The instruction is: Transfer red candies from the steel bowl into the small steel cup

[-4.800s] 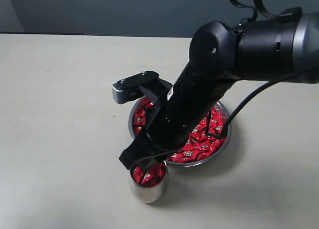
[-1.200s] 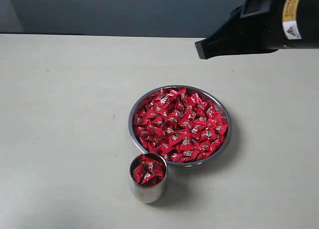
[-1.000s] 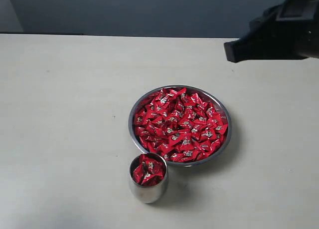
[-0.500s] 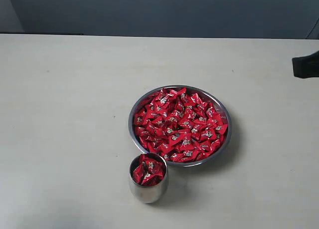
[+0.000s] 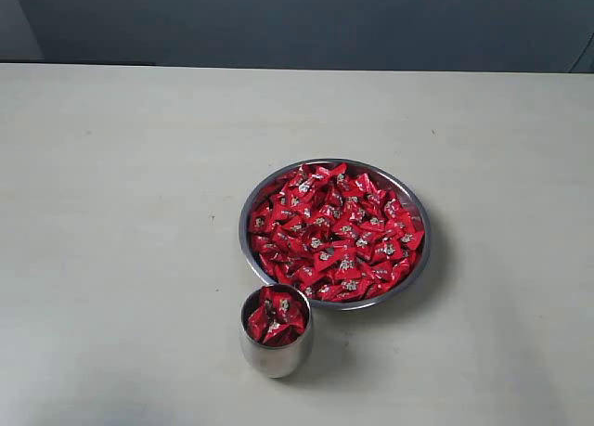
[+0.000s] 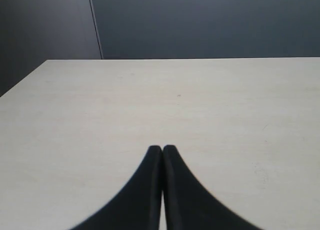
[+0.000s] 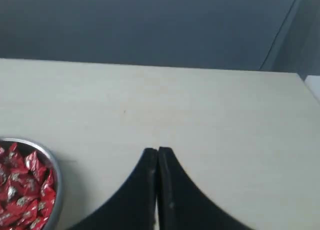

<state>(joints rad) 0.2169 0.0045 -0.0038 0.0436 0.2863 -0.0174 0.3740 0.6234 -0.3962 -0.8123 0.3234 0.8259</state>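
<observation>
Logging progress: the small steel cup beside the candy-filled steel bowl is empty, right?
No. The small steel cup already holds several red candies, as the exterior view shows; it does stand beside the candy-filled steel bowl.

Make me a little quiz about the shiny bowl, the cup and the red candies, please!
1. True or false: the small steel cup is empty.
2. Where does the cup stand?
A. Inside the steel bowl
B. On the table, close beside the bowl
C. Tipped over on its side
3. Fill in the gap: the jaws of the right gripper are ____ (open or shut), with nothing between them.

Key
1. False: red candies show inside it.
2. B
3. shut
</observation>
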